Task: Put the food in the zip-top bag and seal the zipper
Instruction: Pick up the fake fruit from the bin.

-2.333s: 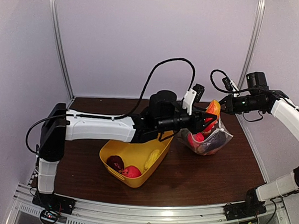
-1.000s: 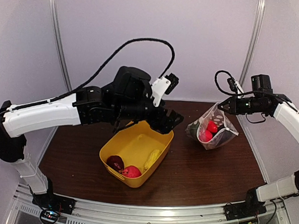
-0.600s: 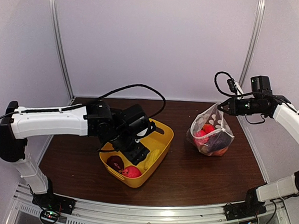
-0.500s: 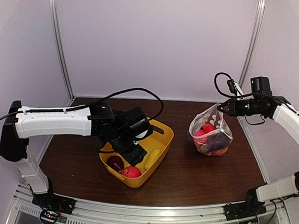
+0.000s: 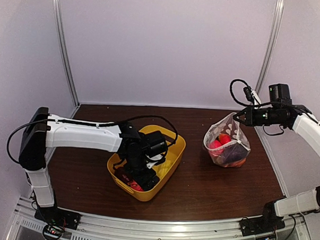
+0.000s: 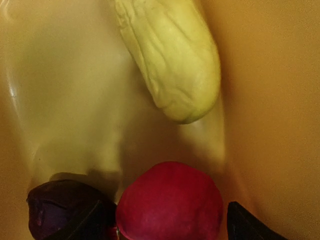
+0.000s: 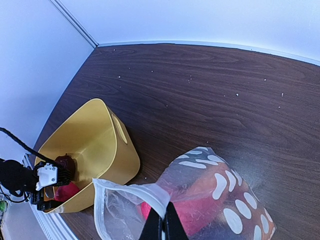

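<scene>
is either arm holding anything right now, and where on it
The right gripper pinches the zip-top bag by its mouth edge. The left gripper holds nothing yet: its open fingers straddle a red fruit in the yellow tub.

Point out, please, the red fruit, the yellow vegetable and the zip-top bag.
red fruit (image 6: pixel 170 202), left wrist view, its rounded top.
yellow vegetable (image 6: pixel 172 55), left wrist view, middle of its wrinkled body.
zip-top bag (image 7: pixel 220 185), right wrist view, its polka-dotted side wall.
</scene>
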### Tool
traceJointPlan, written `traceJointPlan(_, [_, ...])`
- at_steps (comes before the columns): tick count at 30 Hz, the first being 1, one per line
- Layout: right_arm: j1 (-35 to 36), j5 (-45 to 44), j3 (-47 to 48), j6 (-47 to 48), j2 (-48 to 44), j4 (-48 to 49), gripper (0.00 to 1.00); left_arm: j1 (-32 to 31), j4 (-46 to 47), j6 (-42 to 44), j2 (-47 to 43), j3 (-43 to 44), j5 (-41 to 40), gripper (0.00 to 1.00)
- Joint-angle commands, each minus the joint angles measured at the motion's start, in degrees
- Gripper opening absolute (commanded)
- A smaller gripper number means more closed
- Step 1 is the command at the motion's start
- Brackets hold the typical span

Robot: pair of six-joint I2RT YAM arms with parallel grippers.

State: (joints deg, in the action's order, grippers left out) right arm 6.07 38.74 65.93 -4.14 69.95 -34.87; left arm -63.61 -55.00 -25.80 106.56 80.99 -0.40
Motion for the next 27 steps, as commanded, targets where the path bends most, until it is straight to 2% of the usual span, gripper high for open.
traceJointPlan(1, [-0.2,-0.8,-0.4,1.1,-1.6,1.6,0.0,0.7,-2.5,1.1,3.1,0.2,1.3,0.85])
traceJointPlan(5, [-0.2,-1.2,-0.9,1.2,-1.7,1.8,0.0,0.7,-4.5,1.2,5.0,0.1,-2.9,0.82])
traceJointPlan(12, [-0.3,-1.1,-0.6,1.1,-1.3,1.8,0.0,0.7,-5.8,2.2,5.5,4.7,-4.9,0.55])
traceJointPlan(22, [-0.2,-1.9,-0.7,1.4,-2.0,1.7,0.0,2.5,-3.5,5.4,4.3,20.6,-8.2,0.5])
traceJointPlan(27, [-0.2,-2.3,-0.8,1.2,-2.3,2.1,0.0,3.4,7.7,6.4,2.6,26.2,-8.3,0.51])
